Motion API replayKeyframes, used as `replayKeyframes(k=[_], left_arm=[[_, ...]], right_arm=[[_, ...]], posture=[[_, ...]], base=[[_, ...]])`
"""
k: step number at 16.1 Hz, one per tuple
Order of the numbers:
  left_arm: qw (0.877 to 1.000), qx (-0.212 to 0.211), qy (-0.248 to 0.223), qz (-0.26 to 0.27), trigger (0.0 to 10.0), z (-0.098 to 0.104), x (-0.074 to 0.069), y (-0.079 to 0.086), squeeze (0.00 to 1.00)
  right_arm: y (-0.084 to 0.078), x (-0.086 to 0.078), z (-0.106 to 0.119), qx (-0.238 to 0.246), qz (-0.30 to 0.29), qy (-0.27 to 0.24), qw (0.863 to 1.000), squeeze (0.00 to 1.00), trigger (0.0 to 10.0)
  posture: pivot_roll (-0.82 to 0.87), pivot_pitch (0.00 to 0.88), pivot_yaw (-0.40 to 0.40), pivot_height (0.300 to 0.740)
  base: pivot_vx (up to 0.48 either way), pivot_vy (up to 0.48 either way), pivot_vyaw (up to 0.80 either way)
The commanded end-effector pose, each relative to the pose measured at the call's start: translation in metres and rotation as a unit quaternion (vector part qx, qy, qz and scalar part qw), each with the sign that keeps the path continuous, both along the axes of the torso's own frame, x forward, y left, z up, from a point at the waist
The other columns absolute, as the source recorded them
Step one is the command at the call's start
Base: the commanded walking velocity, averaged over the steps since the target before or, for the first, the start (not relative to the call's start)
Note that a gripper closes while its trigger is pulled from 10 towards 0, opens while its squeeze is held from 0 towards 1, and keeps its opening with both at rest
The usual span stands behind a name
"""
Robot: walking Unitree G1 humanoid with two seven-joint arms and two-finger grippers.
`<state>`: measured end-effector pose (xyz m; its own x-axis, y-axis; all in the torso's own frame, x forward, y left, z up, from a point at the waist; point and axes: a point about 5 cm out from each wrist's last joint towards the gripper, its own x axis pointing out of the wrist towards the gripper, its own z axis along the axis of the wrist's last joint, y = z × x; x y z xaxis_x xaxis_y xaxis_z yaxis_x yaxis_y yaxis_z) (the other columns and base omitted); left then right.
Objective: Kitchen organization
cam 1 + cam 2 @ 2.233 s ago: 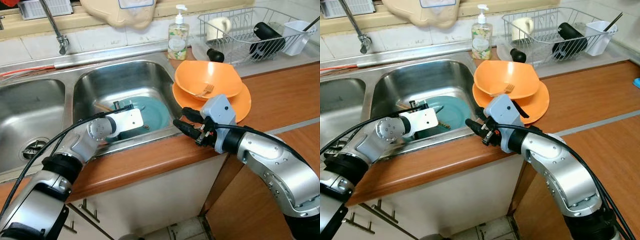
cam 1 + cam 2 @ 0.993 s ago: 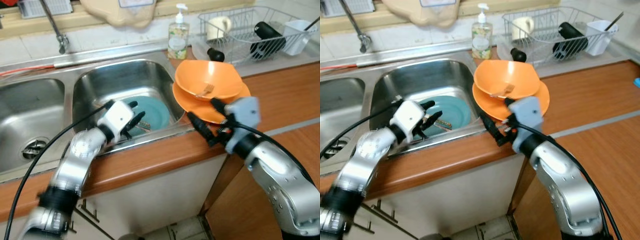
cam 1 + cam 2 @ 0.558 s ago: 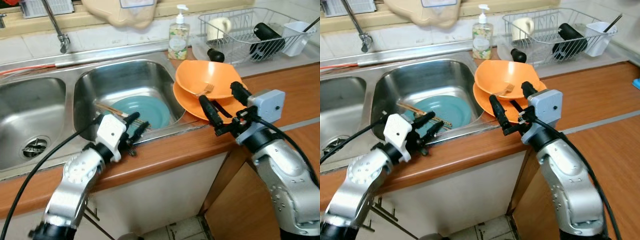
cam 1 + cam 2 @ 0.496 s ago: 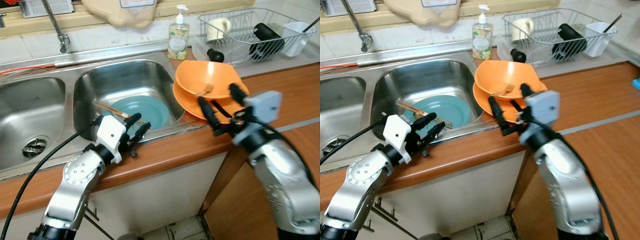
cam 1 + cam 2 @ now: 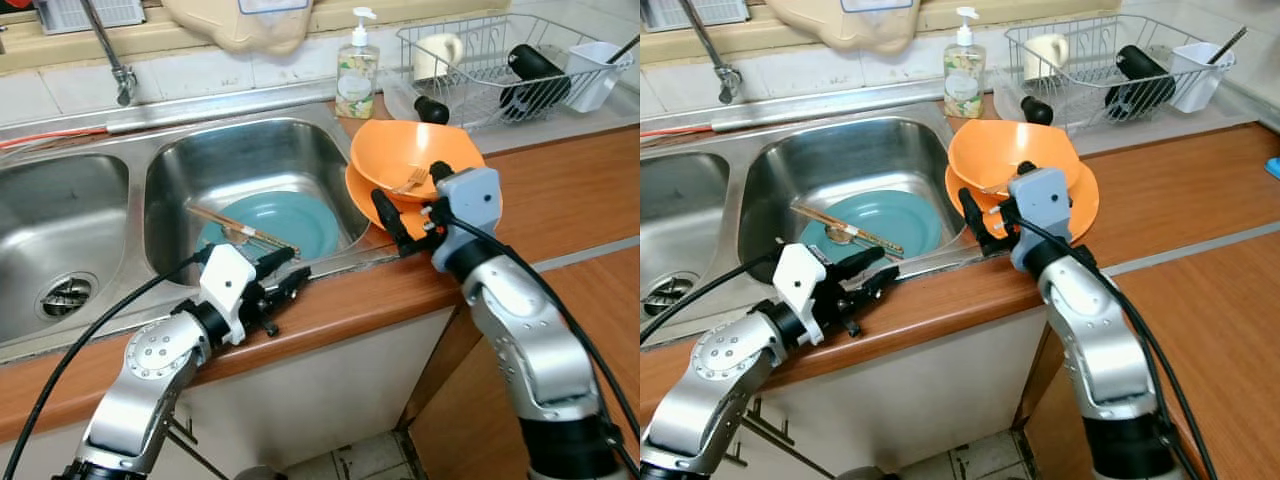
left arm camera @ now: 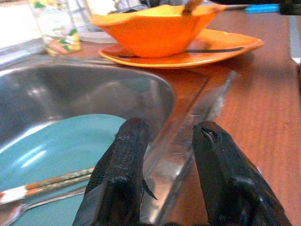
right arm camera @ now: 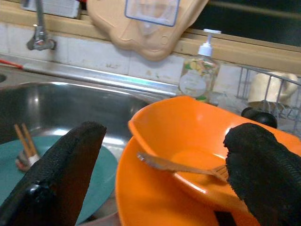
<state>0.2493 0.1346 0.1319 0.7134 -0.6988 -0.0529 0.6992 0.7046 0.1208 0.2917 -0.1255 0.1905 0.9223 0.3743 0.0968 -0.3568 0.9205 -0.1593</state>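
An orange bowl [image 5: 415, 158] with a fork [image 5: 410, 181] in it sits on an orange plate [image 5: 478, 208] on the counter, right of the sink. A teal plate [image 5: 285, 222] lies in the right basin with chopsticks [image 5: 238, 227] and a spoon across it. My right gripper [image 5: 410, 198] is open wide at the bowl's near rim, one finger on each side; in the right wrist view the bowl [image 7: 188, 136] lies just ahead between the fingers. My left gripper [image 5: 285, 278] is open and holds nothing, over the counter edge in front of the basin [image 6: 94, 89].
A soap bottle [image 5: 357, 70] stands behind the bowl. A wire dish rack [image 5: 500, 60] with a mug, a black bottle and a white cup is at the back right. The faucet [image 5: 112, 60] and a second basin [image 5: 50, 230] are to the left. Wooden counter [image 5: 570, 190] extends right.
My left gripper has pulled back out of the basin to the counter edge. My right gripper has swung up and moved in to the near rim of the orange bowl.
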Motion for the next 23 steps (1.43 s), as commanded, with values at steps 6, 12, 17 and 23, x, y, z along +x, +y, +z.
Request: replayKeyframes(k=[6, 12, 17, 23], left_arm=[[1.000, -0.003, -0.003, -0.021, 10.0, 0.006, 0.000, -0.006, 0.00], [1.000, -0.006, -0.005, -0.028, 10.0, 0.007, 0.000, -0.009, 0.00], [0.999, -0.007, -0.008, -0.033, 10.0, 0.008, 0.002, -0.012, 0.00], [1.000, -0.004, -0.008, -0.029, 10.0, 0.009, 0.002, -0.010, 0.00]], right_arm=[[-0.010, 0.006, 0.001, 0.014, -0.055, -0.001, 0.998, 0.00, 10.0], [-0.027, 0.003, -0.004, 0.023, -0.094, 0.008, 0.995, 0.00, 10.0], [-0.002, 0.002, -0.002, 0.015, -0.027, 0.000, 1.000, 0.00, 10.0], [-0.001, 0.013, -0.006, -0.003, -0.048, 0.012, 0.999, 0.00, 10.0]], posture=[[0.00, 0.000, 0.080, 0.740], [0.00, 0.000, 0.084, 0.740], [0.00, 0.000, 0.082, 0.740], [0.01, 0.000, 0.079, 0.740]], base=[[0.000, 0.000, 0.00], [0.000, 0.000, 0.00], [0.000, 0.000, 0.00], [0.000, 0.000, 0.00]])
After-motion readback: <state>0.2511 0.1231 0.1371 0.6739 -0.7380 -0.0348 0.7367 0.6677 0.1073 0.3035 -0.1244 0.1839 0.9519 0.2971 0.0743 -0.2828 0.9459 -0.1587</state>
